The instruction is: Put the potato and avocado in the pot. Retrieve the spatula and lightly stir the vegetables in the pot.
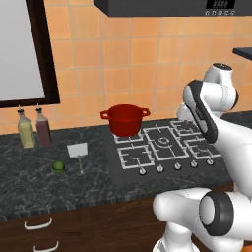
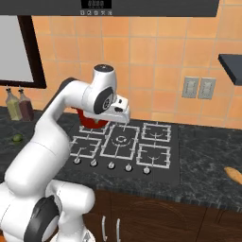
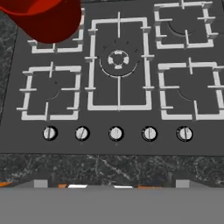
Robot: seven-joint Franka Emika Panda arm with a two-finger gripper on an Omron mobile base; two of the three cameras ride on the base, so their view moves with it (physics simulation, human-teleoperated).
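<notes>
Far to my left, two bottles (image 1: 34, 127) stand against the tiled wall (image 1: 113, 64) under a dark-framed window (image 1: 22, 49). In front of them, on the dark marbled counter (image 1: 29, 182), lies the avocado (image 1: 58, 166), a small green ball, with the spatula (image 1: 78, 153) just beside it to the right. The spatula's pale blade points toward the wall and its thin handle runs back toward the counter's front edge, so its long axis lies roughly front to back. Next comes the pot (image 1: 125, 119), red and upright on the rear left burner of the stove (image 1: 162, 147), with nothing I can make out inside it.

My gripper (image 2: 122, 113) hangs above the middle of the stove, to the right of the pot and well apart from the avocado. Its jaws stand wide apart and grip nothing. From my hand camera I look down on the burners and the row of knobs (image 3: 116, 133), with the pot at the upper left corner.

So the move ahead, as I judge it, turns on a long swing left: past the pot to the avocado, which is the nearest food I can identify. At the far right counter edge lies an orange-tan thing (image 2: 234, 174), possibly the potato; I cannot tell. Above is a range hood (image 2: 142, 5), and wall sockets (image 2: 198, 87) sit to the right.
</notes>
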